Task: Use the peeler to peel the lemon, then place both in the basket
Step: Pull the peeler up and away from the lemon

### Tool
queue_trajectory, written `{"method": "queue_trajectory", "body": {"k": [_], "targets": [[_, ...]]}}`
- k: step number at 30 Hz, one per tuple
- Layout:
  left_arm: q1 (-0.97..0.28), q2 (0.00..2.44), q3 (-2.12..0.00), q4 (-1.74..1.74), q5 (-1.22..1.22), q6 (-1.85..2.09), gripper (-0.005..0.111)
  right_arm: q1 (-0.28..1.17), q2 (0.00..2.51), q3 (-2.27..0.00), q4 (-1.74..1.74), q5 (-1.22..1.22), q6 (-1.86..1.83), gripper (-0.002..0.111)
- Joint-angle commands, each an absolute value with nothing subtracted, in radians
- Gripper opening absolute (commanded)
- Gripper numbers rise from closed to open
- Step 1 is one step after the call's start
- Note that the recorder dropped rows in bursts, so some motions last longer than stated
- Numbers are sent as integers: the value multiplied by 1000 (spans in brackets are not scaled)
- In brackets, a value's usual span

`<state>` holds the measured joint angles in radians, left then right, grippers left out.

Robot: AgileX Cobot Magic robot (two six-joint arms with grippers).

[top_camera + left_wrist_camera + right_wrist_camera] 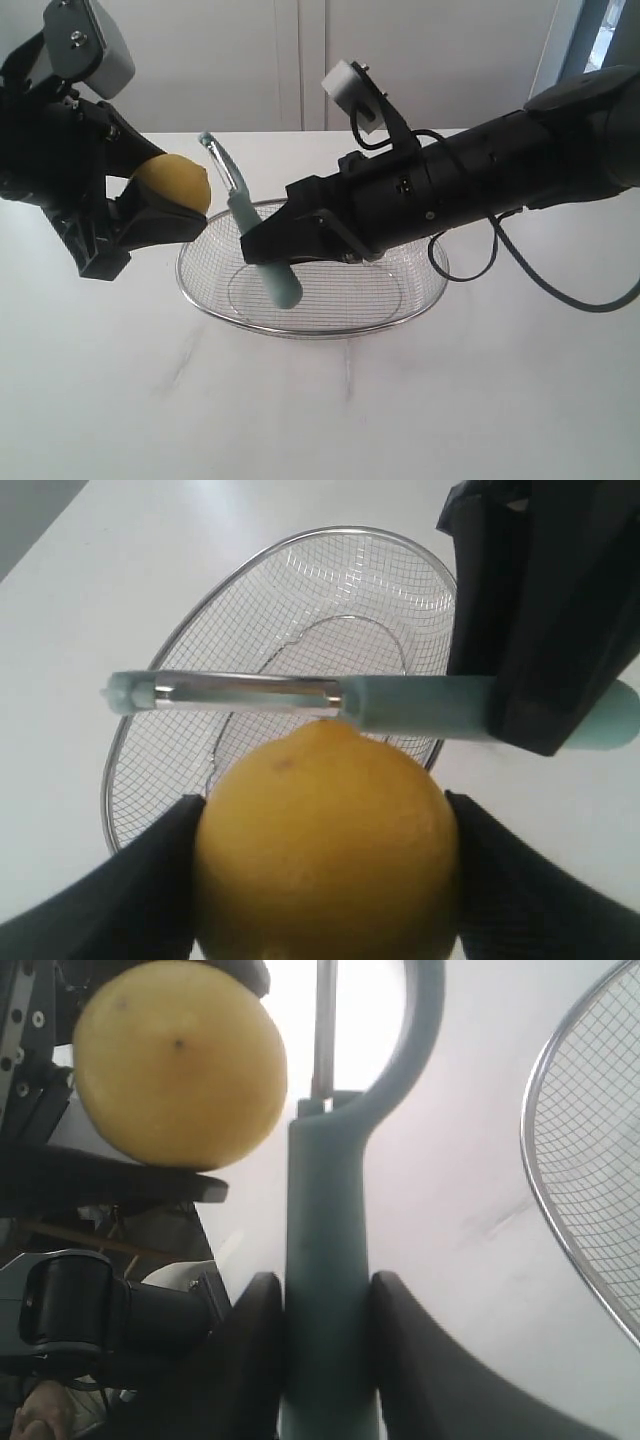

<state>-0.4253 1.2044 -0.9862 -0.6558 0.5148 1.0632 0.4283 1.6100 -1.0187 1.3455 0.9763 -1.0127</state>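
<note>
My left gripper (165, 205) is shut on the yellow lemon (172, 182) and holds it in the air left of the basket (300, 320). In the left wrist view the lemon (325, 845) fills the space between both black fingers (150, 880). My right gripper (262, 238) is shut on the pale teal handle of the peeler (245, 225), above the basket's left part. The peeler's metal blade (245, 692) lies just beside the lemon's top. In the right wrist view the handle (328, 1290) runs up between the fingers, and the lemon (178, 1062) sits just beside the blade.
The silver wire-mesh basket (300, 550) stands on the white table (320, 410), with nothing in it. Both arms reach over it from either side. A white wall rises behind the table.
</note>
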Motion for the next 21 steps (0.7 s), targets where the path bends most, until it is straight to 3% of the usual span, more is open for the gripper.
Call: {"method": "queue_trajectory", "body": {"k": [1,12,21], "targets": [[-431,1199,-985,-672,525,1051,0,418,1576,-1026,1357,995,-1025,0],[-431,1199,-985,-672,523,1051,0,416,1510,-1026,1346,971,-1036,0],[-431,1199,-985,-672,523,1051,0,329,1420,-1026,1340,966,-1036,0]]}}
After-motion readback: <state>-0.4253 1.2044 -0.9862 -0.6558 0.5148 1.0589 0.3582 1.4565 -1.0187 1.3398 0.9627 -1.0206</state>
